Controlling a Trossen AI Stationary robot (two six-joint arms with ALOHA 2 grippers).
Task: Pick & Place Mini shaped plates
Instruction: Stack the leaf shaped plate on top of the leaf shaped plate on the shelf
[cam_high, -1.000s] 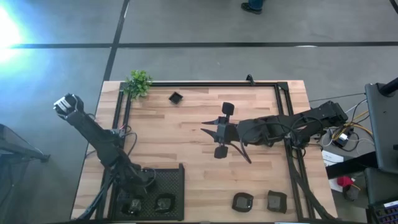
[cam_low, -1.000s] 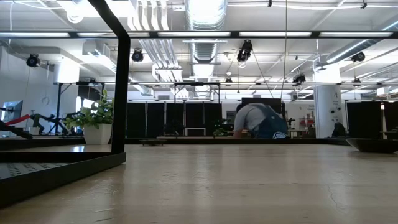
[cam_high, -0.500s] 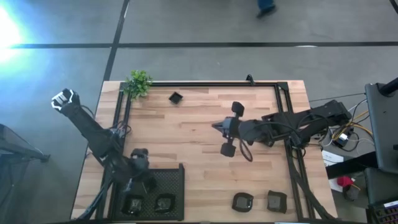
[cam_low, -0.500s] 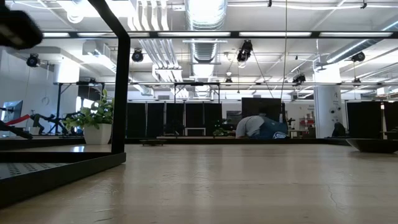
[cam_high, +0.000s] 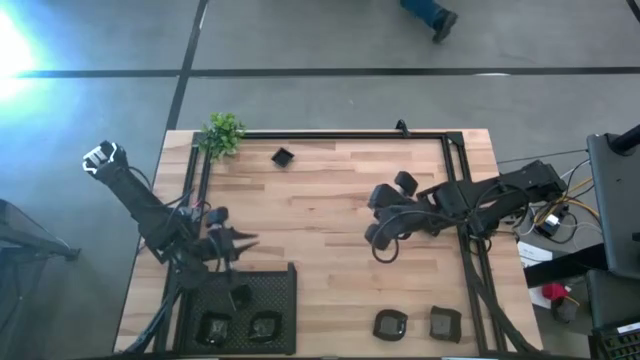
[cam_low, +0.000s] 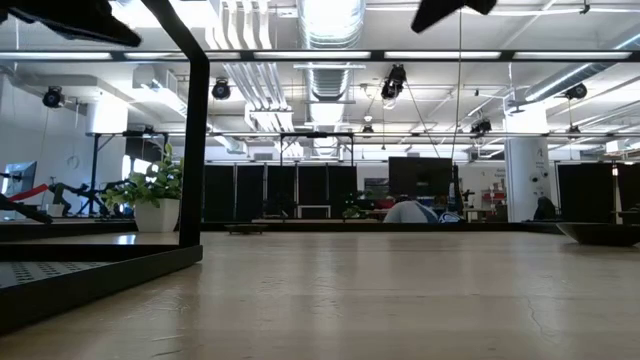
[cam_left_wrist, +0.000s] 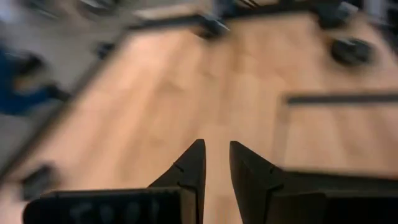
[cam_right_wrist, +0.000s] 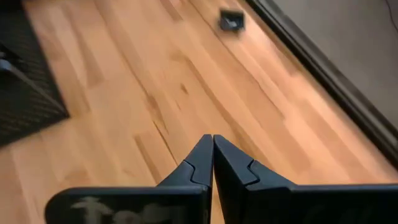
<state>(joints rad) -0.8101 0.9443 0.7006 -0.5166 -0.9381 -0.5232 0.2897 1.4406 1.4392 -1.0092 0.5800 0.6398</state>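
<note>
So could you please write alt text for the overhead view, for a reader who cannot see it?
Seen from above, two dark robot arms reach over a light wooden table: the left gripper hangs above a black mesh tray holding three small glossy black dishes, and the shut, empty right gripper hovers mid-table.

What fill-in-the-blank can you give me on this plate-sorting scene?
1. The large black mesh tray holds ___ small glossy dark plates.
2. The right gripper has its jaws ___, with nothing between them.
3. The left gripper has its jaws slightly ___, holding nothing.
4. One small dark square plate lies alone near the small green ___.

Missing words: three; shut; open; plant.
</note>
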